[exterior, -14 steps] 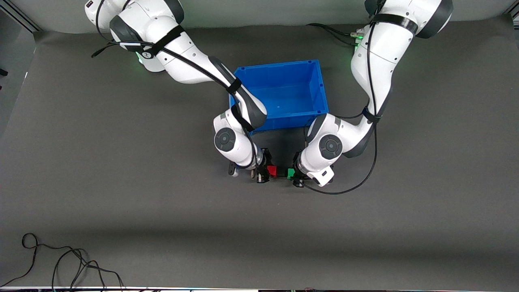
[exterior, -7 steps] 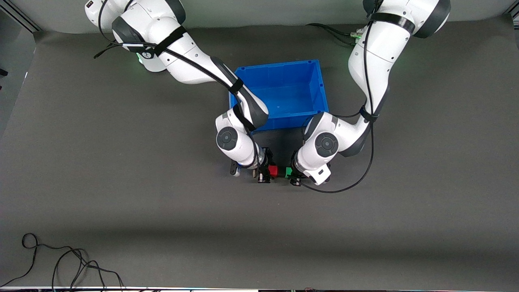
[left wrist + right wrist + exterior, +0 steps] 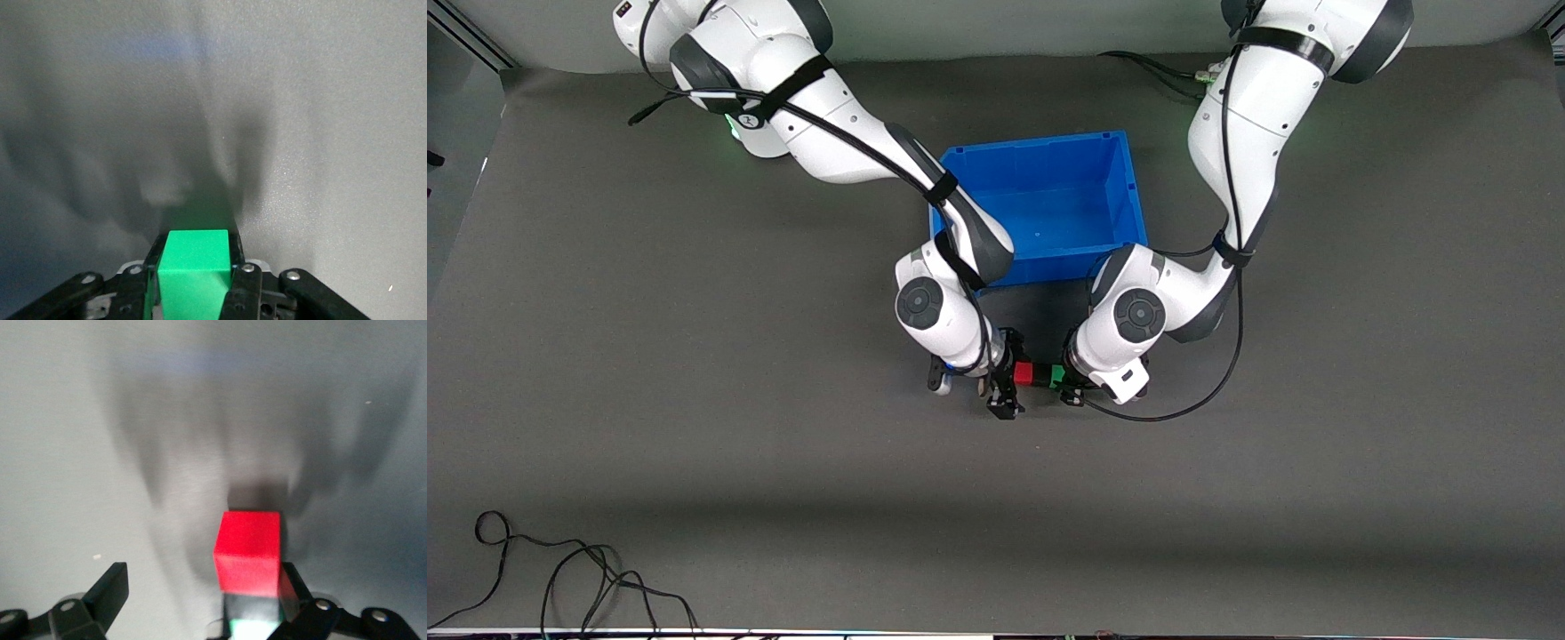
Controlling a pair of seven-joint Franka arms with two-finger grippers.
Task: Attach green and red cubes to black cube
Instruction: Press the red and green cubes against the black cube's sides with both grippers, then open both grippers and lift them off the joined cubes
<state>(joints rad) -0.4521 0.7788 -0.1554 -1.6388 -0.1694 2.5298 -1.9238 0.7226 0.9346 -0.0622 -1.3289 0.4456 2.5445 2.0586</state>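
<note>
— Both arms had closed in: the red cube (image 3: pixel 1023 373) and green cube (image 3: pixel 1056 376) now met, black cube (image 3: pixel 1040 374) probably pinched between, near the blue bin (image 3: pixel 1129 191).

— Grips?

— Right gripper (image 3: pixel 1007 388) had spread, releasing; left gripper (image 3: pixel 1069 388) clamped green; joining looked nearly done

The small bright green cube (image 3: pixel 193 270) and small bright red cube (image 3: pixel 247 550) look smooth, matt plastic; the dark grey table covering (image 3: pixel 694 356) looks matt.
</note>
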